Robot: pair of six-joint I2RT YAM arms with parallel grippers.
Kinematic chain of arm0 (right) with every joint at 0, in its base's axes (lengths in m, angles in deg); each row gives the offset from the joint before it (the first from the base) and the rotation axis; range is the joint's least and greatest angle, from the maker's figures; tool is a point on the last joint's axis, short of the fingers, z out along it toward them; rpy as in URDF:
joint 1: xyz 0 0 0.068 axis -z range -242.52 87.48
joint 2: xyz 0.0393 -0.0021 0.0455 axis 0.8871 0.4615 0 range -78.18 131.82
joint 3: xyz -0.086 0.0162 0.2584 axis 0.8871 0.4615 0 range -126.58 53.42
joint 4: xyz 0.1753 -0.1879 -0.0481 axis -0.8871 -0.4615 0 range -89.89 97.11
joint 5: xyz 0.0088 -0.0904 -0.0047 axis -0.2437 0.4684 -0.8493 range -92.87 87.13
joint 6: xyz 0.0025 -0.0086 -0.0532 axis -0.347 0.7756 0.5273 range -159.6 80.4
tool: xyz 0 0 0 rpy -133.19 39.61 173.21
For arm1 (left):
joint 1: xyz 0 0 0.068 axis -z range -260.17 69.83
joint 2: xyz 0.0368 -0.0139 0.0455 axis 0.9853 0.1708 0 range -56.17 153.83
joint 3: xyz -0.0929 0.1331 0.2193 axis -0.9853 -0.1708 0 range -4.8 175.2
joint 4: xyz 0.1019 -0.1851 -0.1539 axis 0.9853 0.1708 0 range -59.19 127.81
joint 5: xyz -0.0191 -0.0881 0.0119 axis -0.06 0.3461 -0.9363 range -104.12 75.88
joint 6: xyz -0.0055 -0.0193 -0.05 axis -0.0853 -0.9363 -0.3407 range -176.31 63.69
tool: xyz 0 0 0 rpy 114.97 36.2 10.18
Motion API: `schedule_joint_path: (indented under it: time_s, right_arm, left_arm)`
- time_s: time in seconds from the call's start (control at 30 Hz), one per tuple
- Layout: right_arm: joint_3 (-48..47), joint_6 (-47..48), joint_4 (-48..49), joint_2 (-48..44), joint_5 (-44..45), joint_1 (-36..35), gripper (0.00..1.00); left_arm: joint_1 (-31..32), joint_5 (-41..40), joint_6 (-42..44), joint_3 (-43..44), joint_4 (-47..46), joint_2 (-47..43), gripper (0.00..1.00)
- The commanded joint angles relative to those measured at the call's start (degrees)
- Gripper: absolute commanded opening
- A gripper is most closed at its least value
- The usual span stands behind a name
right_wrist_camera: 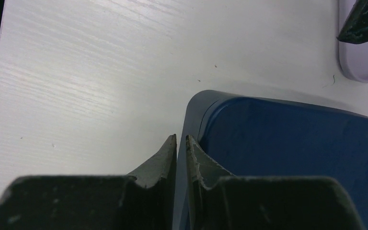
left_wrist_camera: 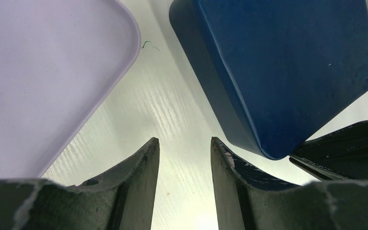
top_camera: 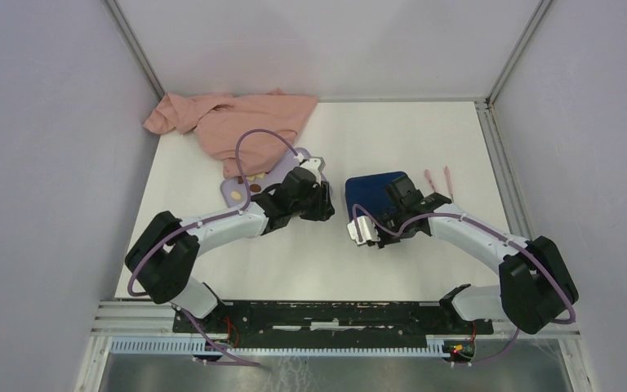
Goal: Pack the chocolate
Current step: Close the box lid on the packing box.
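Top external view: chocolate (top_camera: pixel 255 187) pieces lie on the lilac tray (top_camera: pixel 233 193). Left wrist: left fingers (left_wrist_camera: pixel 134 182) stand half apart, empty, above bare counter (left_wrist_camera: pixel 172 105). Right wrist: right fingers (right_wrist_camera: pixel 158 167) are nearly closed at the edge of the blue box (right_wrist_camera: pixel 292 158); grip unclear.

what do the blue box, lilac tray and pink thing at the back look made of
Blue box: probably card or plastic, matte with a faint grain and rounded edges. Lilac tray: likely moulded plastic, smooth with a soft sheen and rounded rim. Pink thing: fabric, crumpled into soft folds.
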Motion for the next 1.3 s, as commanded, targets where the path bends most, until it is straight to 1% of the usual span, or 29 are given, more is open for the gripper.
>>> schedule_joint_path:
  time_s: [0.0,0.1,0.2,0.27,0.33,0.43,0.5,0.53,0.6,0.63,0.67,0.73,0.8,0.9,1.07,1.13,1.17,1.27]
  right_arm:
    - [-2.3,-1.2,0.7,-0.4,2.3,-0.1,0.18]
    - [-2.8,-0.6,-1.3,-0.6,0.8,0.0,0.19]
    - [-5.4,2.4,-7.6,-0.6,-4.9,0.5,0.21]
    - [-7.7,4.4,-11.4,-0.7,-9.4,2.1,0.22]
    - [-9.9,5.3,-14.2,-0.9,-13.2,5.6,0.22]
    - [-13.3,5.2,-16.6,-1.2,-17.6,14.1,0.22]
    - [-14.3,1.1,-14.1,-1.9,-17.9,20.1,0.2]
    - [-13.9,-3.0,-10.8,-2.4,-16.4,23.0,0.2]
    - [-11.2,-14.8,-1.2,-3.9,-10.1,27.7,0.19]
    - [-9.5,-19.1,4.3,-4.6,-5.2,29.7,0.19]
    - [-7.6,-23.0,8.6,-5.2,0.7,30.6,0.19]
    - [-4.6,-26.8,14.3,-5.4,9.4,32.1,0.19]
    - [-3.0,-28.9,17.3,-4.2,15.0,32.4,0.2]
    - [-3.0,-31.3,17.6,0.3,14.7,32.4,0.19]
    - [-4.8,-34.3,14.5,7.9,5.8,31.7,0.16]
    - [-4.5,-34.6,13.6,9.0,0.9,31.4,0.16]
    - [-4.3,-34.6,13.3,9.1,-1.5,29.5,0.16]
    - [-4.0,-34.9,13.2,8.7,-4.2,27.8,0.16]
  left_arm:
    - [0.2,0.9,0.8,0.7,-2.6,0.7,0.5]
    - [0.1,2.3,0.7,2.5,-2.6,2.8,0.5]
    - [0.2,3.3,0.3,5.2,-1.6,5.9,0.49]
    - [0.2,3.7,-0.4,6.6,-1.3,7.8,0.48]
    - [0.1,3.8,-1.0,7.8,-0.9,9.3,0.45]
    - [0.3,4.2,-1.5,9.6,-0.3,11.8,0.43]
    - [0.3,4.6,-1.6,11.0,0.4,13.4,0.42]
    - [0.4,4.8,-1.5,11.7,0.9,14.1,0.41]
    - [0.4,5.0,-1.5,13.0,1.4,15.0,0.41]
    - [0.5,5.1,-1.4,13.5,1.6,15.5,0.41]
    - [0.6,5.3,-1.4,13.8,1.8,15.8,0.41]
    - [0.7,5.5,-1.3,14.7,2.2,16.4,0.41]
    - [0.9,5.5,-1.2,15.7,2.7,17.0,0.41]
    - [1.0,5.6,-1.1,17.0,3.3,18.0,0.41]
    - [1.5,6.1,-1.1,18.6,3.8,19.4,0.41]
    - [1.7,6.3,-1.3,19.2,3.9,19.8,0.41]
    - [1.9,6.4,-1.3,19.4,4.0,20.0,0.41]
    - [2.1,6.2,-1.3,20.2,4.5,20.2,0.41]
